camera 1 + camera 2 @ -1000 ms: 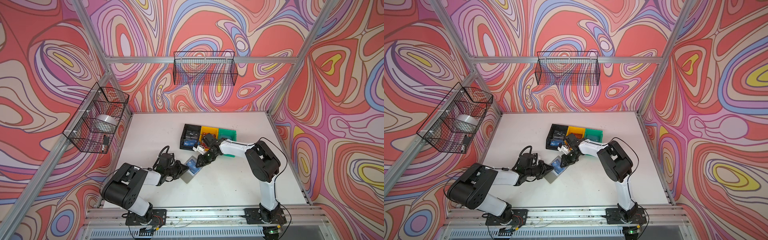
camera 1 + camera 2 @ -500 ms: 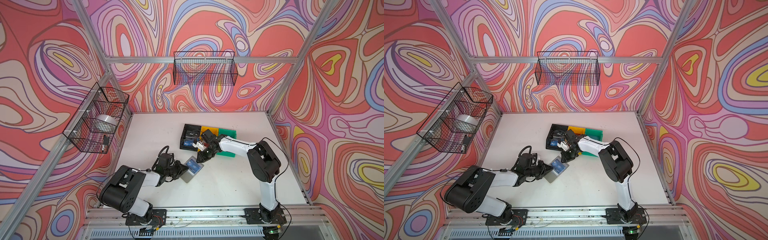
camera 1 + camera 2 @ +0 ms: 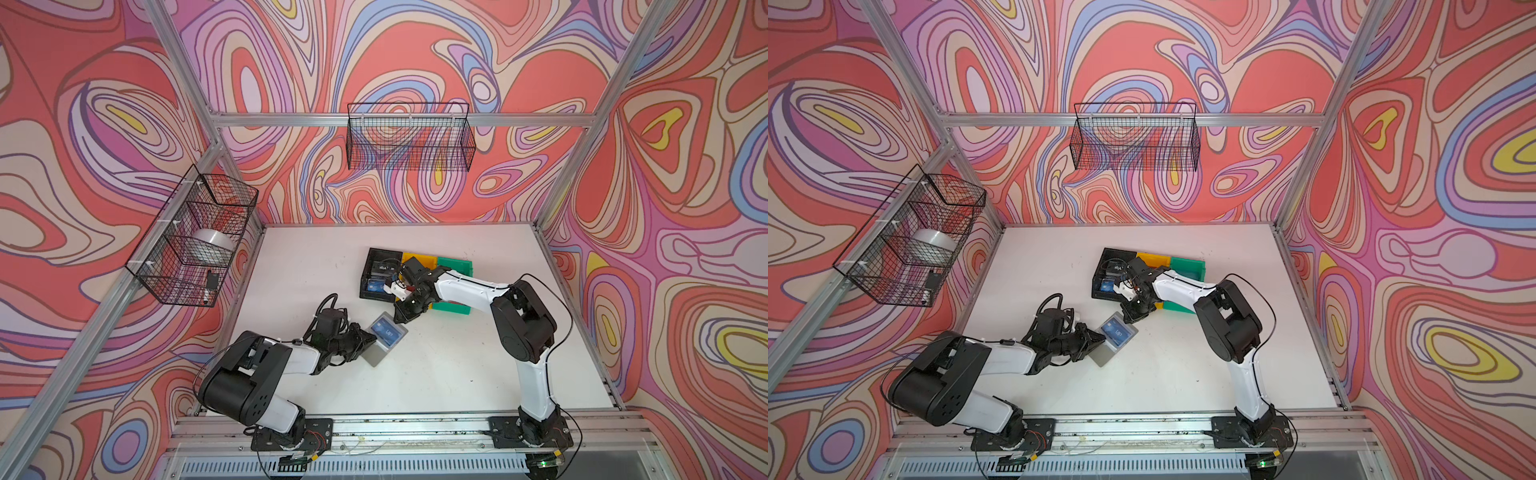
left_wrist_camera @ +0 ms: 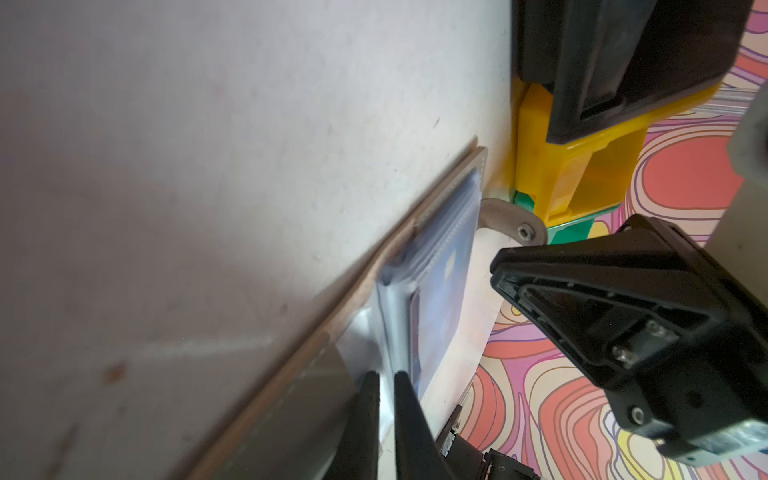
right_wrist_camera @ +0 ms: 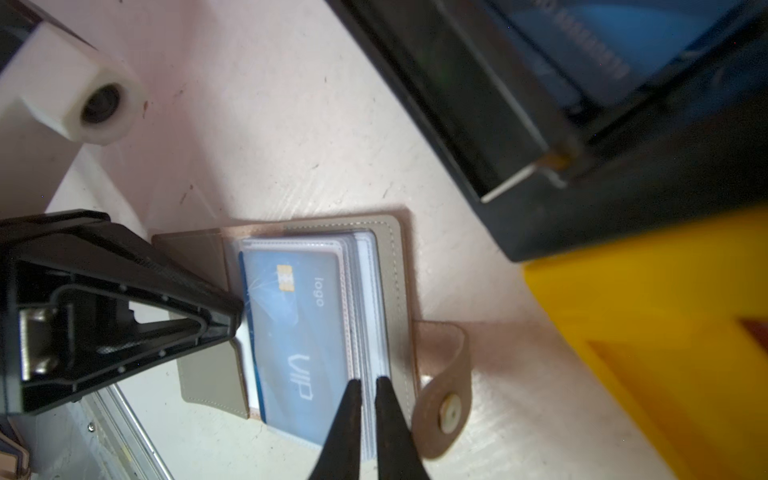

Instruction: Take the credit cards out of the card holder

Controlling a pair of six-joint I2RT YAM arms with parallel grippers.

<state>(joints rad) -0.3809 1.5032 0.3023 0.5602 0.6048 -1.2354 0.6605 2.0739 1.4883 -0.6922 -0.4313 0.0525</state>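
Note:
The grey card holder (image 3: 376, 357) (image 3: 1104, 355) lies open mid-table, its snap tab (image 5: 446, 386) toward the bins. A blue credit card (image 5: 299, 324) (image 3: 388, 332) shows through the top clear sleeve. My left gripper (image 4: 385, 380) (image 3: 372, 338) is shut on a clear sleeve at the holder's near edge. My right gripper (image 5: 368, 382) (image 3: 400, 319) is over the stacked sleeve edges at the far side, jaws shut to a thin slit. Whether they pinch a sleeve or a card I cannot tell. More cards, one of them blue (image 3: 376, 286), lie in the black bin (image 3: 365, 270).
A yellow bin (image 3: 419, 258) and a green bin (image 3: 457, 266) stand in a row with the black one, just behind the holder under the right arm. Wire baskets hang on the left wall (image 3: 191, 237) and the back wall (image 3: 409, 137).
The right gripper's jaws have closed to a slit over the holder's far edge, and its wrist has shifted slightly. The left gripper and the holder have stayed put.

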